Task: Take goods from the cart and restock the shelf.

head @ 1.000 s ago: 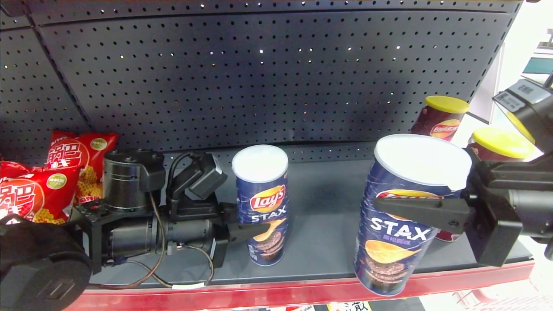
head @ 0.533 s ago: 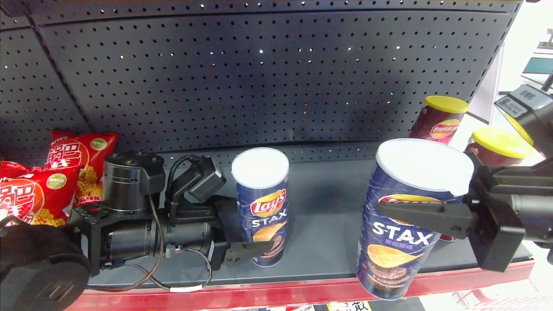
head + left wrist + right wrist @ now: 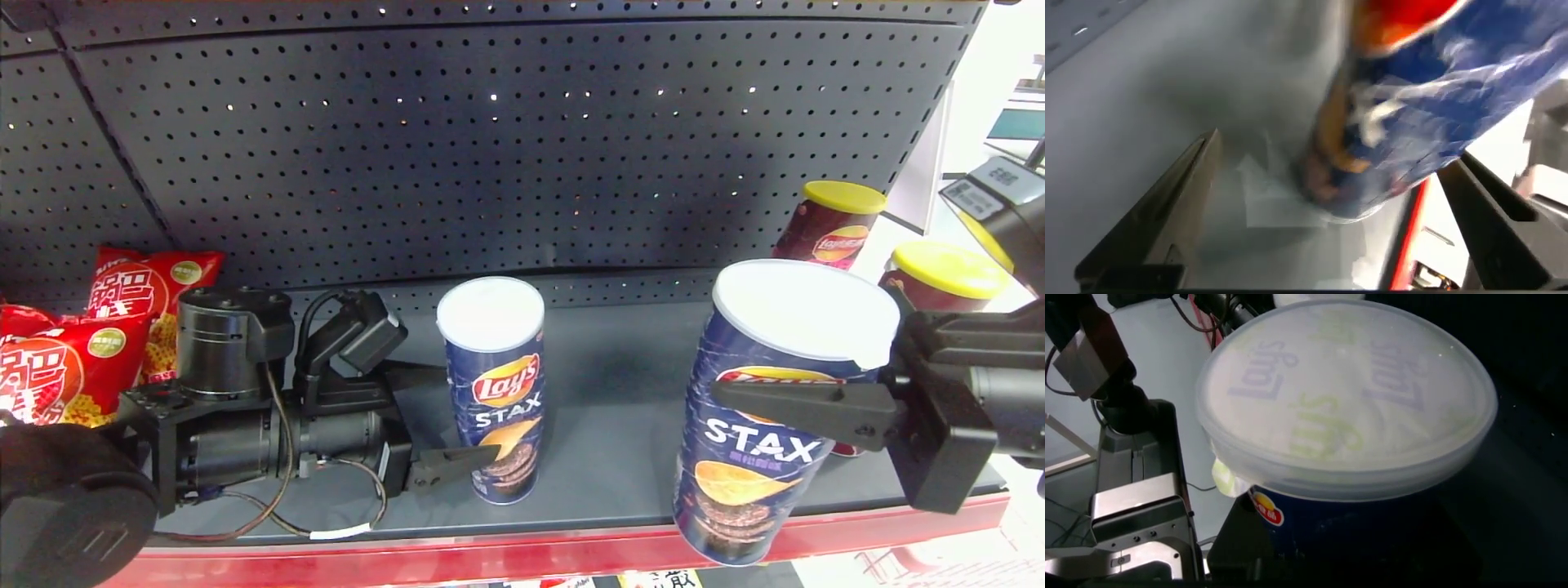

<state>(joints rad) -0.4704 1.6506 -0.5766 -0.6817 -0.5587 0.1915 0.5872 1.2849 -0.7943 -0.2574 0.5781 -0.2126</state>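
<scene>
A blue chip can (image 3: 492,384) with a white lid stands upright on the dark shelf (image 3: 620,425). My left gripper (image 3: 467,412) is open at the can's left side, one finger in front and one behind, both clear of it. The left wrist view has that can (image 3: 1413,106) blurred between the spread fingers (image 3: 1184,196). My right gripper (image 3: 796,384) is shut on a second blue can (image 3: 767,457), held upright at the shelf's front edge, its base below the red lip. Its lid (image 3: 1347,400) sits close under the right wrist camera.
Red snack bags (image 3: 73,351) stand at the shelf's left end. Two maroon cans with yellow lids (image 3: 833,220) (image 3: 947,278) stand at the back right. A perforated panel (image 3: 490,147) closes the back. A red lip (image 3: 490,559) runs along the front. Bare shelf lies between the two blue cans.
My left gripper let go of the standing can, opened, and drew back to the left. The right gripper and its can shifted slightly right and down.
</scene>
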